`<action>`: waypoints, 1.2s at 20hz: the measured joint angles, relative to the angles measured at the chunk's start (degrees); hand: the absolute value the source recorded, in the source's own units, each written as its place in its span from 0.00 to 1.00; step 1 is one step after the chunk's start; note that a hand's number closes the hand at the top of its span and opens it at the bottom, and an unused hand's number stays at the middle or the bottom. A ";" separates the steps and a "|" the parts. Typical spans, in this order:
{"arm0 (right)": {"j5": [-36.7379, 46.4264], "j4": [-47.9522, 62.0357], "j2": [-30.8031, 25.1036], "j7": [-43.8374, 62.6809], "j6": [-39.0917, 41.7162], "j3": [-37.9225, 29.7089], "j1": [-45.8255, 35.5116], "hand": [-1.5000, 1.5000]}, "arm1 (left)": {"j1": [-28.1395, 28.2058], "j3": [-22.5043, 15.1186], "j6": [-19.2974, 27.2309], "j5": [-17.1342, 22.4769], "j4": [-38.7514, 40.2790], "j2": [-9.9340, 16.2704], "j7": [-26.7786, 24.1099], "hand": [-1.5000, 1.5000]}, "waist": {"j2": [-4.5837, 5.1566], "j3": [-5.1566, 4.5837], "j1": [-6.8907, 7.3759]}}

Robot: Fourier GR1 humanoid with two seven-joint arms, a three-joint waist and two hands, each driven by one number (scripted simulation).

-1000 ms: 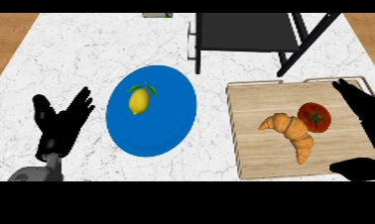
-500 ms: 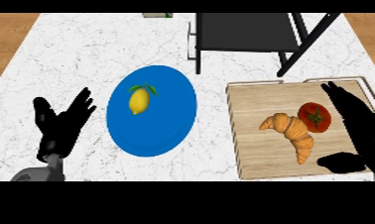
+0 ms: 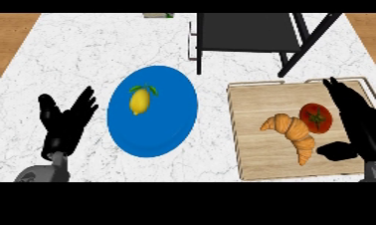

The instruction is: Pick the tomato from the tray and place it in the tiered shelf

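Note:
A red tomato with a green stem lies on the wooden tray at the right, beside a croissant. My right hand is open just to the right of the tomato, its straight fingers running along the fruit's side and its thumb sticking out below near the croissant's end. Whether the fingers touch the tomato I cannot tell. The dark tiered shelf stands at the back, above the tray. My left hand rests open at the lower left, fingers up.
A blue plate holding a lemon lies in the middle of the white marble counter. The shelf's black legs come down near the tray's far edge. A small greenish object sits at the counter's back edge.
My right hand has moved left, closer to the tomato, and its thumb has come further in below. The left hand, the tomato and the rest have stayed put.

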 measured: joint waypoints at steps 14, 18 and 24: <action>3.80 11.99 2.40 -8.07 -0.84 -1.03 -8.08 1.00 | -0.15 2.00 -1.27 -2.42 -0.33 -1.84 0.56 0.50 | -0.27 -0.71 0.02; 6.63 13.21 1.06 -10.72 0.91 2.05 -8.68 1.00 | -0.14 2.27 -1.87 -2.51 0.20 -1.84 -0.25 0.50 | -0.67 -1.24 0.15; 5.65 12.90 2.10 -15.23 -0.48 2.28 -8.14 1.00 | 0.21 2.91 -2.45 -2.61 0.11 -1.68 -1.07 0.50 | -0.87 -1.47 0.01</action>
